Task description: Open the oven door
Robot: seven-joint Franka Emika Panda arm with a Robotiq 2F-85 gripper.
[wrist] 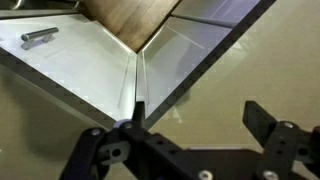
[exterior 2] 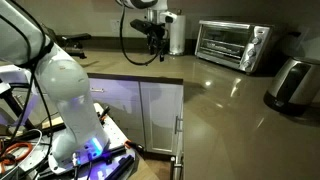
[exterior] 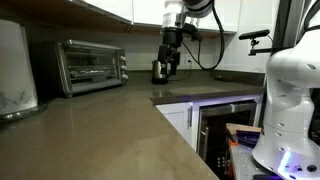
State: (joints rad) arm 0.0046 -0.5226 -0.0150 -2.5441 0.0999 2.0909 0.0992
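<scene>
Steel-framed glass, the oven door (exterior: 88, 66) stands shut at the back of the counter (exterior: 110, 125), well apart from my gripper (exterior: 165, 70), whose jaws hang wide and empty, so I judge everything remains to do.
</scene>
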